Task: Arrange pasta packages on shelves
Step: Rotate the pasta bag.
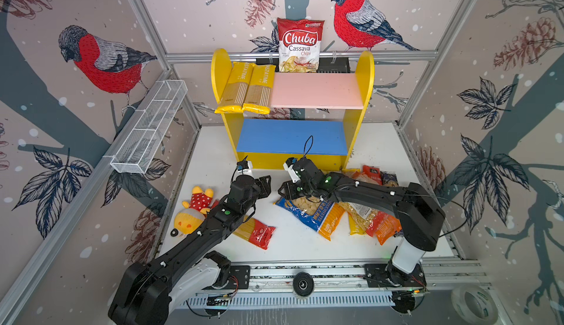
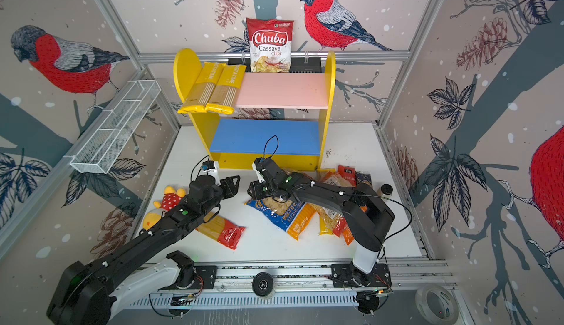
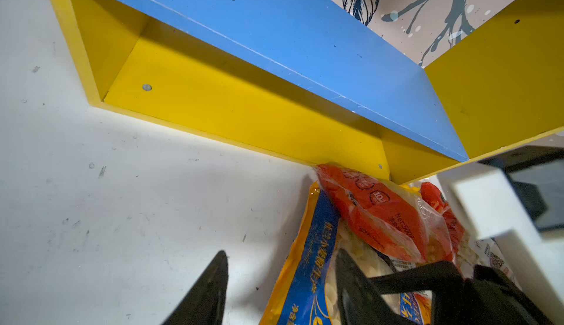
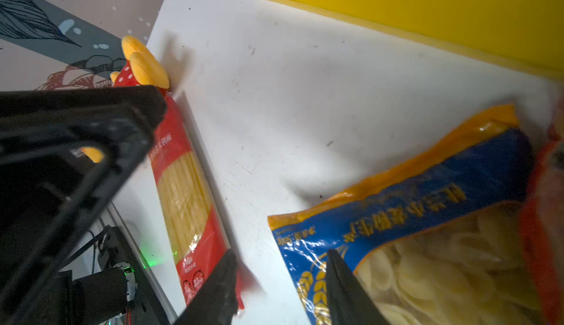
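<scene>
Two yellow packs (image 1: 244,90): laid side by side on the pink board (image 1: 317,90) of the rack (image 1: 358,94), at its left end, their front ends hanging over the edge.
Blue board (image 1: 293,137): bare.
Blue bag (image 1: 308,213): flat on the counter (image 1: 293,241) in front of the rack, at the left edge of a heap of orange and red bags (image 1: 375,213).
Red spaghetti pack (image 1: 256,232): flat on the counter, partly under the left arm.
Right hand (image 4: 280,280): jaws seen apart, one over bare counter, the other over the blue bag's edge; no grip is seen.
Left hand (image 3: 280,277): jaws held apart, nothing between them.
Plush toy (image 1: 195,210): beside the left arm.
Chips bag (image 1: 299,45): upright behind the rack.
</scene>
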Available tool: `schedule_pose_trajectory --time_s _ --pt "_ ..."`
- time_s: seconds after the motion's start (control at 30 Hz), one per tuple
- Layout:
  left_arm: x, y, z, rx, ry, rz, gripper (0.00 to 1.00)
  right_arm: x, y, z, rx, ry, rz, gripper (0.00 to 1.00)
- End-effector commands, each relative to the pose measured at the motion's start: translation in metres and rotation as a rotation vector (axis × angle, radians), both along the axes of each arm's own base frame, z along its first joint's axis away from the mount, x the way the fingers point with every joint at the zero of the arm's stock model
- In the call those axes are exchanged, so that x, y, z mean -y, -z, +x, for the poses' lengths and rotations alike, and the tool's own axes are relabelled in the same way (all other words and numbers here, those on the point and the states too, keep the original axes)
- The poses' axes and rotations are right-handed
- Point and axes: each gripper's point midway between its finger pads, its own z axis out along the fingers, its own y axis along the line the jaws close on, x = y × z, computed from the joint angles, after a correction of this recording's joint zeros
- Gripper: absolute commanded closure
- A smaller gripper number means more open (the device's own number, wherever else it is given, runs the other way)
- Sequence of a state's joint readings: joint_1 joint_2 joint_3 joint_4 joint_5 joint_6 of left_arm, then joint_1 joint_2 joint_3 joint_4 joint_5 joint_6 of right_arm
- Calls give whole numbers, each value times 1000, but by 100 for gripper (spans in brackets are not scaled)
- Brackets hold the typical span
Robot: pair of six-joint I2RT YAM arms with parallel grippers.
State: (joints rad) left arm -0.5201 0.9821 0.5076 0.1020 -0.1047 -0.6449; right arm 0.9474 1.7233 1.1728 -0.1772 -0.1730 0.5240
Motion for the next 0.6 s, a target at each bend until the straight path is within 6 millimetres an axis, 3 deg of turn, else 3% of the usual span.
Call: schedule_pose_trajectory --time_s 0.0,0.17,0.37,0.57 --pt "19 -13 -3 59 94 -15 44 34 1 5 28 96 -70 53" --pt "61 -23 -13 142 252 -13 43 86 1 -8 27 177 -176 50" --pt "115 -32 -21 210 423 12 43 165 47 -28 -116 312 -295 50" --pt "146 -28 -19 195 489 -43 43 204 76 -38 -174 321 -400 50"
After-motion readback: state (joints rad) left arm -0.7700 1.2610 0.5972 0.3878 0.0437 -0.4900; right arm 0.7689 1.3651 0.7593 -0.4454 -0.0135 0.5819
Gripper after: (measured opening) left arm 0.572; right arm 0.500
